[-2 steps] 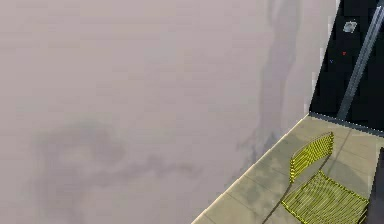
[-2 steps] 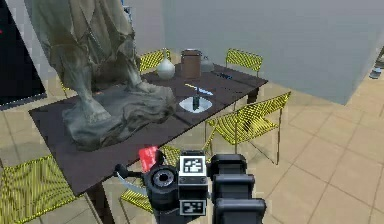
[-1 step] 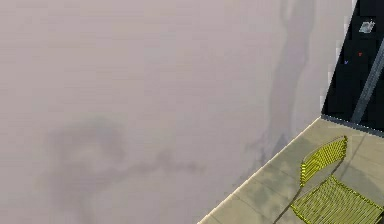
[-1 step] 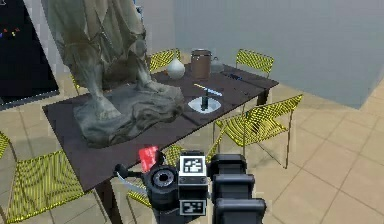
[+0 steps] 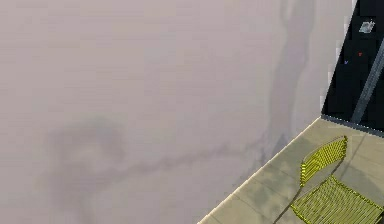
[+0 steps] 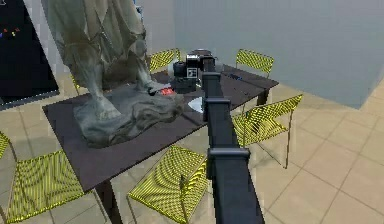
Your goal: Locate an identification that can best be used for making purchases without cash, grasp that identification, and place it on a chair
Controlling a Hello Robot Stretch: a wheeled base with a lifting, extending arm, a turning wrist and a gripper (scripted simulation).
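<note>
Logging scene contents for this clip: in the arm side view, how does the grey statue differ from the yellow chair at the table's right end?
The grey statue is a solid, draped mass; the yellow mesh chair is see-through wire. The statue stands on the dark table; the chair stands on the floor. The statue runs past the picture's top edge; the chair is far lower. Both are at the same table.

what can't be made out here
- Arm side view: small things on the table, too small to name.
- Arm side view: gripper ends among them; whether it holds anything cannot be told.
- Arm side view: statue, top cut off by the upper edge.
- Forward view: yellow chair, cut off by the right edge.
</note>
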